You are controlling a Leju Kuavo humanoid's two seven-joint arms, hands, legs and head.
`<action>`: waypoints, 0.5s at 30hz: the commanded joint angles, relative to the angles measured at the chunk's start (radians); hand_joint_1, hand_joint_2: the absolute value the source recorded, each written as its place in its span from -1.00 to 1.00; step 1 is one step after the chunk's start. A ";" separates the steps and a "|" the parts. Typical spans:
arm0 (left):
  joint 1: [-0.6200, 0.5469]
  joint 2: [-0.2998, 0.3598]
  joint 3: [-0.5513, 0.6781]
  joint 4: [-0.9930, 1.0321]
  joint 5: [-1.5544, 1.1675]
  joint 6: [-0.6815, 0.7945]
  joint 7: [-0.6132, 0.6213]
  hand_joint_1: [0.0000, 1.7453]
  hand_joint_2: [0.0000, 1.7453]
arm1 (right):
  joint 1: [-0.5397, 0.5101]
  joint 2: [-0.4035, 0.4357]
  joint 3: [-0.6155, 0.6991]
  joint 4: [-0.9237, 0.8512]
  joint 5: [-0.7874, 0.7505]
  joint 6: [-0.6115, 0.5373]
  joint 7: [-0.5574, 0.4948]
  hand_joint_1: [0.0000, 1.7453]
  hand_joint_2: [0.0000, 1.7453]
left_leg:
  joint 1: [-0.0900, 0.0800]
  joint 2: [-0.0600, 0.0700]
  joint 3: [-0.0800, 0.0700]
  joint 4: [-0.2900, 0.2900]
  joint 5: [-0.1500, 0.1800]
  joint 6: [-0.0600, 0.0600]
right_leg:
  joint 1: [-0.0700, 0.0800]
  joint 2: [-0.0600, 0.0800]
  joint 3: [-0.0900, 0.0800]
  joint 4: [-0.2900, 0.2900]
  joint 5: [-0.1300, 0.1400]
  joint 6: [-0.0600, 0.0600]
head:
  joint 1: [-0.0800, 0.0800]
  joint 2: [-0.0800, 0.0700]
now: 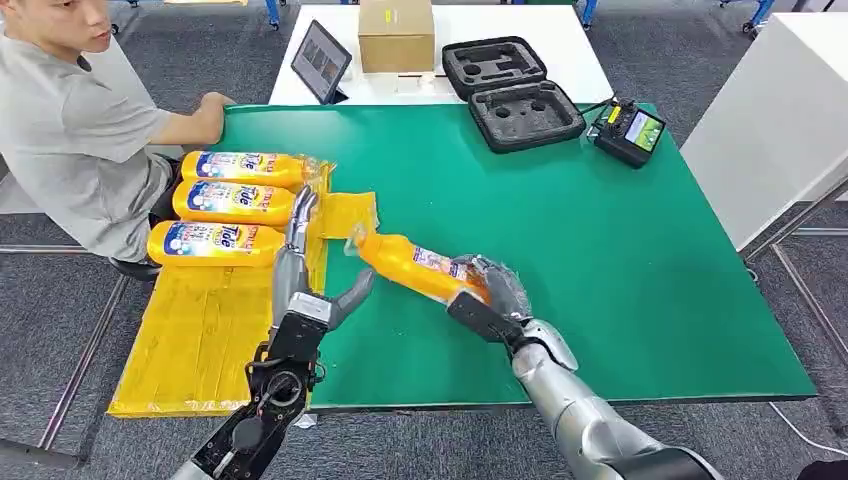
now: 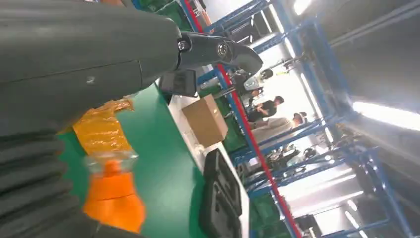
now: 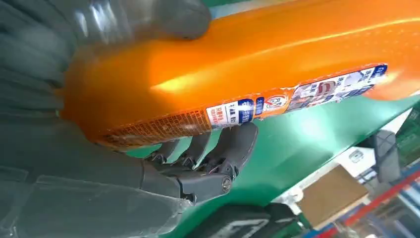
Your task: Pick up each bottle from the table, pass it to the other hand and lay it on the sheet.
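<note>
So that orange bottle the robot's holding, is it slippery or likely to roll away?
Probably a bit slippery: the orange bottle looks glossy, with bright highlights in the right wrist view. The right hand grips its thick end, so the cap end may sag. Laid down, it seems stable: three bottles lie still on the yellow sheet.

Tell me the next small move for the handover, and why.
Probably bring the left hand in around the neck end of the orange bottle. The right hand grips that bottle by its base, tilted with its cap toward the left hand, whose fingers are spread and holding nothing, just short of the cap. Three bottles already lie on the yellow sheet.
</note>
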 commanded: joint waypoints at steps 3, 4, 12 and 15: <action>-0.004 0.042 -0.011 -0.017 0.012 -0.005 0.003 -1.00 1.00 | 0.009 -0.003 0.129 0.054 0.053 -0.077 0.008 1.00 1.00 | 0.000 0.000 0.002 0.000 -0.001 -0.001 | 0.000 0.001 0.002 -0.001 -0.001 -0.001 | 0.000 0.000; -0.006 0.041 -0.010 -0.012 0.024 -0.022 0.003 -1.00 1.00 | 0.008 -0.005 0.152 0.067 0.086 -0.110 0.029 1.00 1.00 | 0.000 0.000 0.002 0.000 -0.001 -0.001 | 0.000 0.001 0.002 -0.001 0.000 -0.001 | 0.000 0.000; -0.013 0.033 -0.007 -0.005 0.023 -0.033 0.003 -1.00 1.00 | 0.013 -0.010 0.201 0.084 0.157 -0.171 0.091 1.00 1.00 | 0.000 -0.001 0.002 0.000 -0.001 -0.002 | 0.000 0.000 0.002 -0.001 -0.001 -0.001 | 0.000 0.000; -0.015 0.030 -0.004 0.000 0.023 -0.045 0.003 -1.00 1.00 | 0.009 -0.022 0.247 0.096 0.227 -0.191 0.172 1.00 1.00 | 0.001 -0.002 0.002 0.000 0.000 -0.002 | 0.000 -0.001 0.002 -0.001 0.000 -0.001 | 0.000 0.000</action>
